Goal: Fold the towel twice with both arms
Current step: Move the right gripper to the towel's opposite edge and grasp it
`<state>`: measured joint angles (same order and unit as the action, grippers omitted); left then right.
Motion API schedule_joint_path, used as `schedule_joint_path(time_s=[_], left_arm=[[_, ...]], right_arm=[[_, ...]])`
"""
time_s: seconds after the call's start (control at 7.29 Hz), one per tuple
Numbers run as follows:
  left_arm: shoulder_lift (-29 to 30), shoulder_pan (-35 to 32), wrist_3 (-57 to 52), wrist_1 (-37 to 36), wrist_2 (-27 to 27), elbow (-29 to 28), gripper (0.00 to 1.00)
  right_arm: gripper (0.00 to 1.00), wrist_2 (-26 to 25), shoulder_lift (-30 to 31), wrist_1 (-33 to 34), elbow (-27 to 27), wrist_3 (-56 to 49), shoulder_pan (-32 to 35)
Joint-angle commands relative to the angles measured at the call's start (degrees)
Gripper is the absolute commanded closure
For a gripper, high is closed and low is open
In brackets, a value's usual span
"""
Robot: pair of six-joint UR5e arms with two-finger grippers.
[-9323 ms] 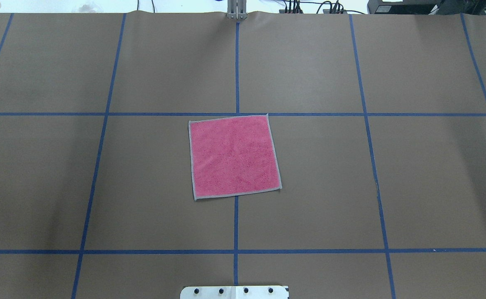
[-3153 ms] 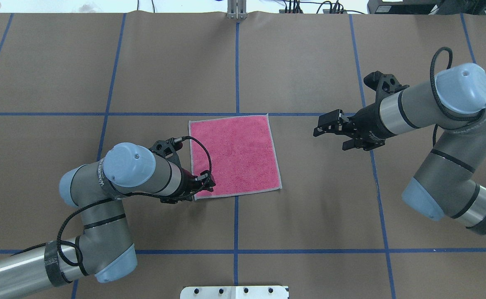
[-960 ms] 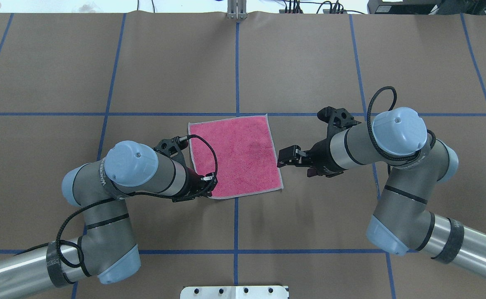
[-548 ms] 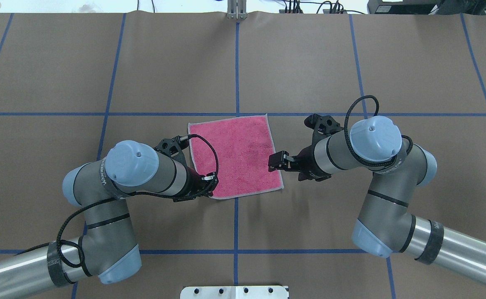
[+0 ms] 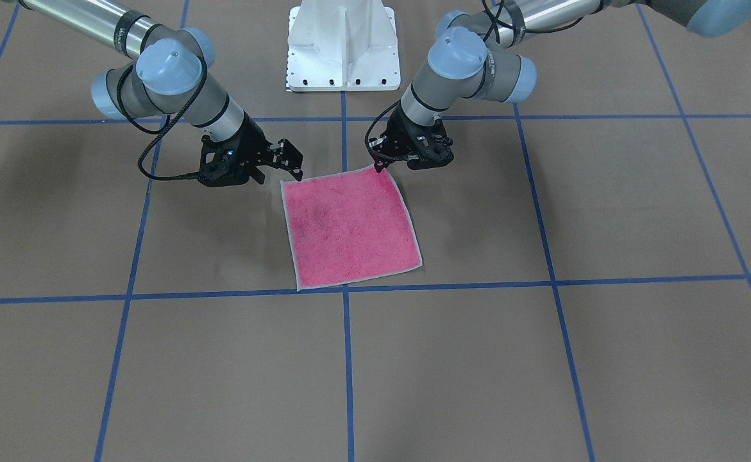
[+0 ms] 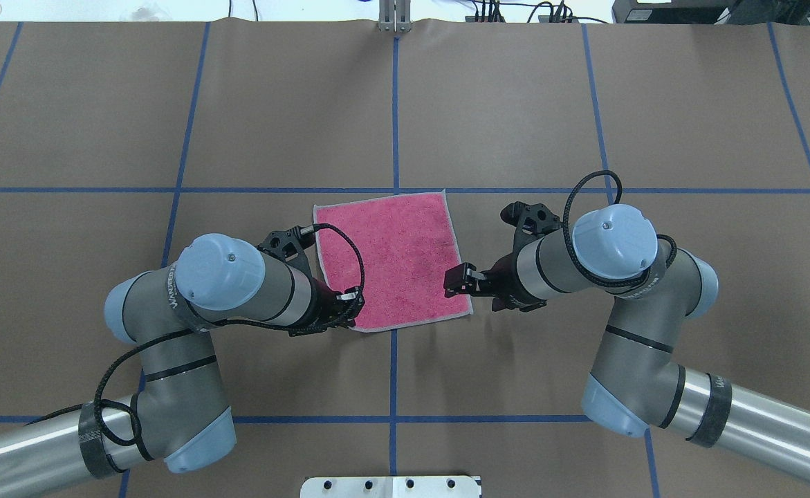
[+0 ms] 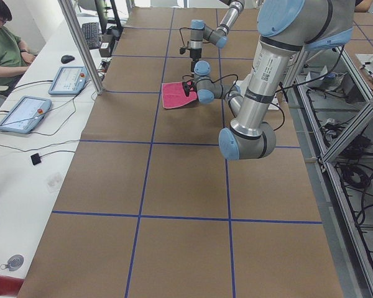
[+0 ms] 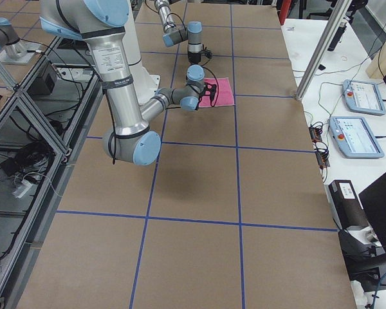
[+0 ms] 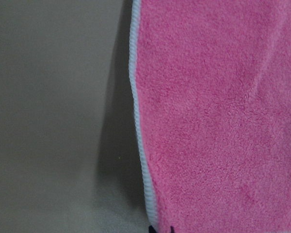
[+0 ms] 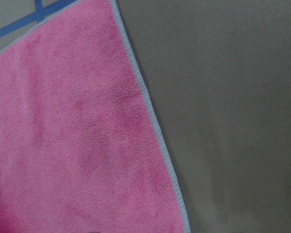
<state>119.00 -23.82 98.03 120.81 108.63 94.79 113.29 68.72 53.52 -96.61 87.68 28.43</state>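
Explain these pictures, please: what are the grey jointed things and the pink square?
Those are two robot arms, the left arm and the right arm, at a table covered in brown paper with blue tape lines. Two pictures look down from above, one from behind the robot, one facing it. Two look along the table from its ends, and two close-ups come from wrist cameras. The pink square is a small towel, lying unfolded. Each arm ends in a black two-finger end effector. The left end effector seems to pinch a corner nearest the robot. The right end effector is open at the towel's opposite edge, holding nothing.
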Motion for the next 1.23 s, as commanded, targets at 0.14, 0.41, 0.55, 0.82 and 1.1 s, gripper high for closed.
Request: schedule_joint_path(time_s=[0.14, 0.41, 0.55, 0.82, 1.1], left_arm=[[0.18, 0.00, -0.12, 0.04, 0.00, 0.13, 1.00], [0.09, 0.00, -0.12, 0.04, 0.00, 0.13, 1.00], [0.09, 0.00, -0.21, 0.04, 0.00, 0.13, 1.00], [0.09, 0.00, -0.30, 0.04, 0.00, 0.13, 1.00], [0.09, 0.00, -0.30, 0.04, 0.00, 0.04, 1.00]], right_arm=[[0.15, -0.09, -0.07, 0.10, 0.81, 0.03, -0.74], [0.20, -0.52, -0.42, 0.10, 2.30, -0.06, -0.92], [0.22, -0.61, -0.43, 0.10, 2.74, -0.06, -1.01], [0.23, -0.62, -0.51, -0.16, 2.66, 0.03, -1.01], [0.24, -0.62, -1.30, 0.01, 2.40, 0.03, -0.92]])
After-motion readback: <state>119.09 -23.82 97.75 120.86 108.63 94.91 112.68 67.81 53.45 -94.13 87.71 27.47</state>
